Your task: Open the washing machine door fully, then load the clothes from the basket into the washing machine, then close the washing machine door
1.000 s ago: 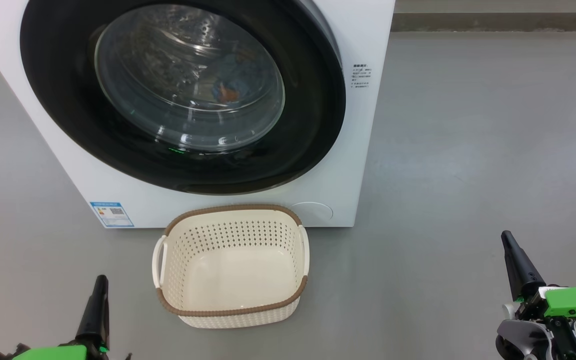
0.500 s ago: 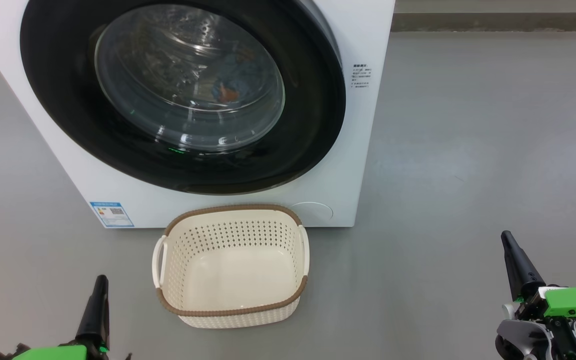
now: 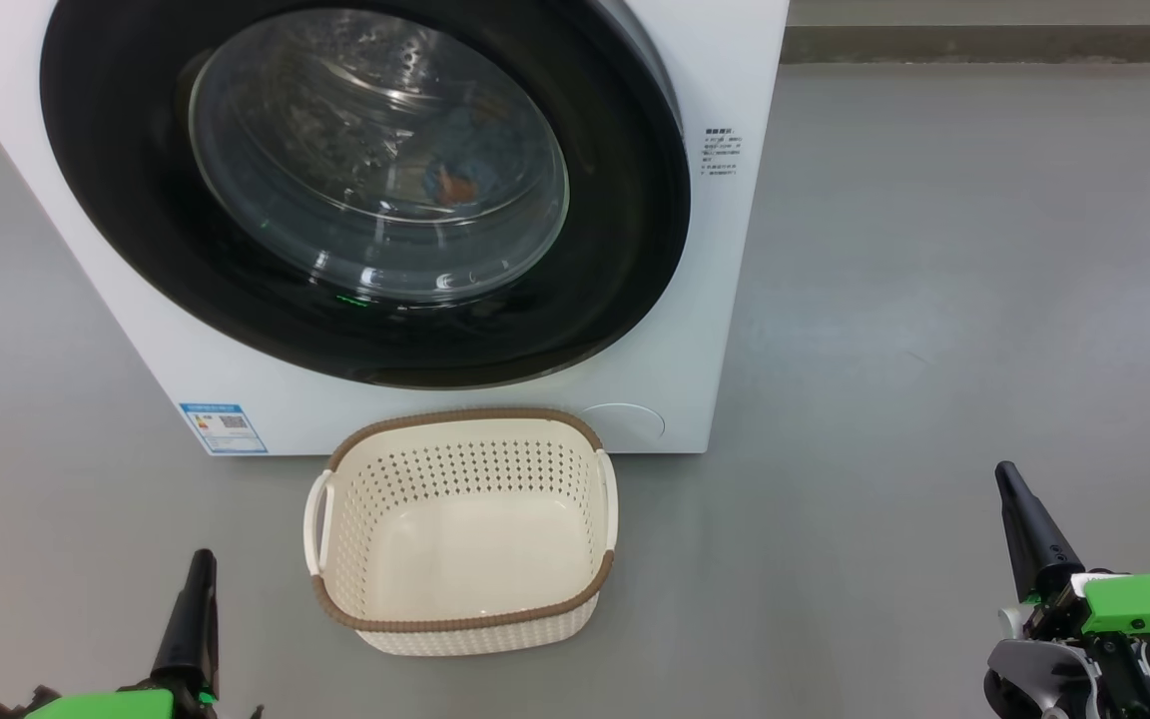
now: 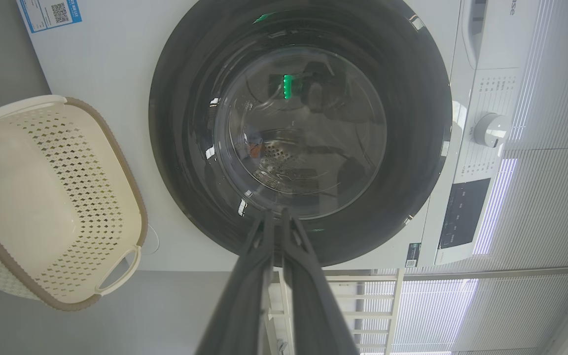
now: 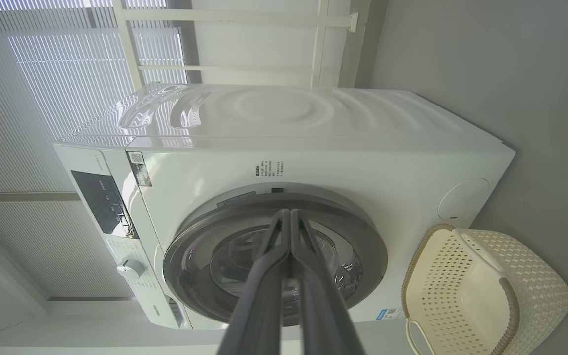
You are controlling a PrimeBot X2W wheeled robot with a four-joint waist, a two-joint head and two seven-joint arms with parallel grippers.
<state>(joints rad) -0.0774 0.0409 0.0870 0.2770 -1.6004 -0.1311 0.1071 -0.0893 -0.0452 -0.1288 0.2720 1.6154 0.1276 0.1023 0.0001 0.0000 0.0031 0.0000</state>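
Observation:
The washing machine stands white on the floor, and its glossy black washing machine door lies closed against the front. Through the glass window, blue and orange clothes show inside the drum. The cream basket with its brown rim sits on the floor just before the machine, with nothing in it. My left gripper is shut at the lower left, apart from the basket. My right gripper is shut at the lower right. The left wrist view has the door, the basket and my shut left gripper.
Grey floor spreads open to the right of the machine. The control panel with its knob sits beside the door. In the right wrist view, the machine, basket and shut right gripper show before window blinds.
My right gripper has edged very slightly to the left. The door, the basket and the left gripper have stayed still.

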